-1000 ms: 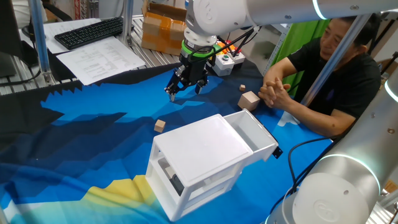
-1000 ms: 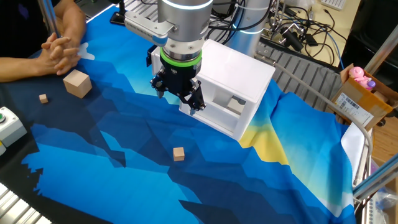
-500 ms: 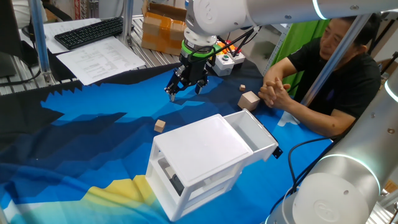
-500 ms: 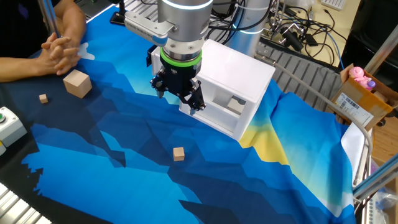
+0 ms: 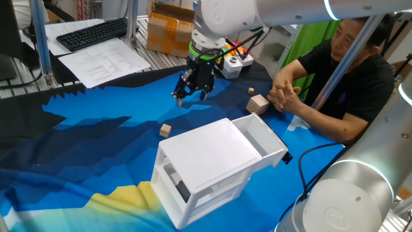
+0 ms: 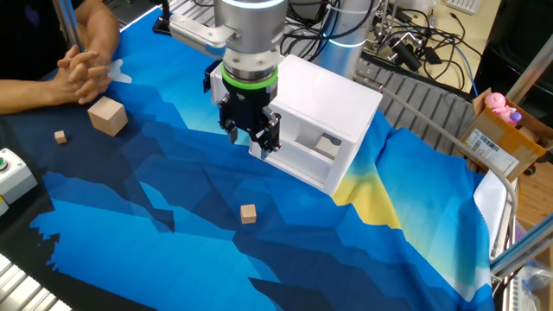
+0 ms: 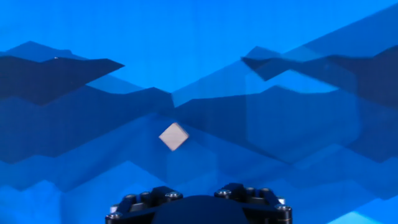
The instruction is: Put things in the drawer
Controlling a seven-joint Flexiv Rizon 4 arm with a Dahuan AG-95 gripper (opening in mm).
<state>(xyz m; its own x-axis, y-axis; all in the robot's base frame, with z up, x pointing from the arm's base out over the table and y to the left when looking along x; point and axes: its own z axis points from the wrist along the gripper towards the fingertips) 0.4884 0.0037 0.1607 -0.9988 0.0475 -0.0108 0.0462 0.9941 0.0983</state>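
A small tan cube (image 5: pixel 166 130) lies on the blue cloth left of the white cabinet (image 5: pixel 206 158). It also shows in the other fixed view (image 6: pixel 249 213) and in the hand view (image 7: pixel 174 136). A second small cube (image 5: pixel 251 91) lies near the person's hands, also seen from the other side (image 6: pixel 60 136). The upper drawer (image 5: pixel 262 136) is pulled out. My gripper (image 5: pixel 192 92) hangs above the cloth beyond the cabinet, fingers spread and empty, well above the first cube; it shows in the other fixed view (image 6: pixel 251 138) too. The hand view shows the hand's dark base (image 7: pixel 199 208).
A larger tan block (image 5: pixel 258 104) sits by the person's hands. A person's clasped hands (image 5: pixel 283 96) rest on the table edge. A button box (image 5: pixel 233 62), a keyboard (image 5: pixel 93 32) and papers lie beyond the cloth. The lower compartment (image 6: pixel 324 147) holds dark contents.
The gripper has shifted slightly and turned a little at the wrist. Its height is about the same. The cubes and the drawer have not moved.
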